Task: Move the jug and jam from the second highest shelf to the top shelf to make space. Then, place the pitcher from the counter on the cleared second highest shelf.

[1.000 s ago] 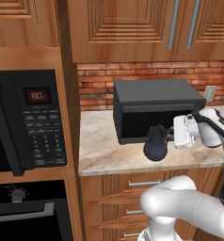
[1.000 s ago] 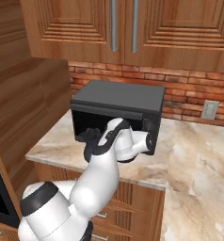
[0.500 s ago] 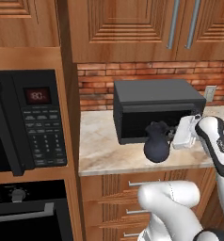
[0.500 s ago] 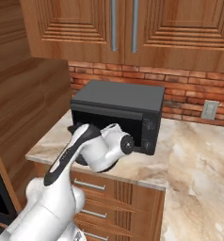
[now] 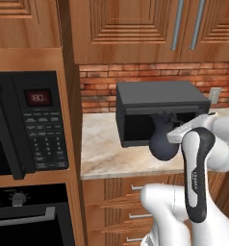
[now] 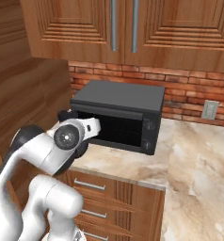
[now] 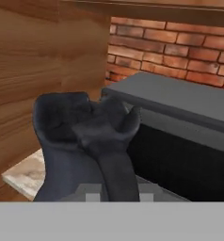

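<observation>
The pitcher hangs lifted off the counter, its handle pinched in the nearly closed end effector. At its 12 o'clock sits the dark toaster oven, just behind; at 9 o'clock the bare counter is open up to the wooden side panel. Since a second ago the pitcher has risen and the forearm swung across in front. Brick wall behind, wooden cabinets overhead.

A red brick wall runs beneath wooden upper cabinets, beside a built-in microwave.
</observation>
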{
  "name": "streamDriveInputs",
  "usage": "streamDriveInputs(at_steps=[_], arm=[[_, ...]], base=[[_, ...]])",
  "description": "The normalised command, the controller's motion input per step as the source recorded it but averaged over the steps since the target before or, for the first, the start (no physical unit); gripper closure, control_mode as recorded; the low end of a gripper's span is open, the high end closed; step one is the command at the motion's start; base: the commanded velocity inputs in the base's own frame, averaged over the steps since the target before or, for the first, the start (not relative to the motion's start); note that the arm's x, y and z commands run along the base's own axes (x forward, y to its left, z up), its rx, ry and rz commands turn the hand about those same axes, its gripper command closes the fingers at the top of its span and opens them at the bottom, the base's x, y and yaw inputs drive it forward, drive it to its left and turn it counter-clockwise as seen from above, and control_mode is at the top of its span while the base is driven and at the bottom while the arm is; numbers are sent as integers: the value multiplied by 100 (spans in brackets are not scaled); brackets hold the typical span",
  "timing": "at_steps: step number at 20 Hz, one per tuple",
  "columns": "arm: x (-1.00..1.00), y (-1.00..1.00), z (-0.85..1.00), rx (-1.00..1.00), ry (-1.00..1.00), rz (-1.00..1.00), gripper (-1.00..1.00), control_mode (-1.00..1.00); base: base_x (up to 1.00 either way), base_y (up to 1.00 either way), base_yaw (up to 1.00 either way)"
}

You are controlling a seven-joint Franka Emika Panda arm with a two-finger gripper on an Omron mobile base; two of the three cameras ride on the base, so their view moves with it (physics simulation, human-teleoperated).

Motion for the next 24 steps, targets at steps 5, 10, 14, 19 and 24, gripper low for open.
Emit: streamDriveInputs(at_steps=[5, 10, 14, 19, 24], arm=[[-58, 25, 85, -1, -1, -48, 100, -100], [-53, 44, 53, -1, 0, -42, 100, -100], [-11, 34, 29, -5, -1, -20, 100, -100], [0, 2, 3, -1, -3, -3, 100, -100], [0, -1, 0, 0, 0, 0, 100, -100]], base=[[0, 0, 0], [0, 0, 0], [0, 0, 0], [0, 0, 0], [0, 0, 0]])
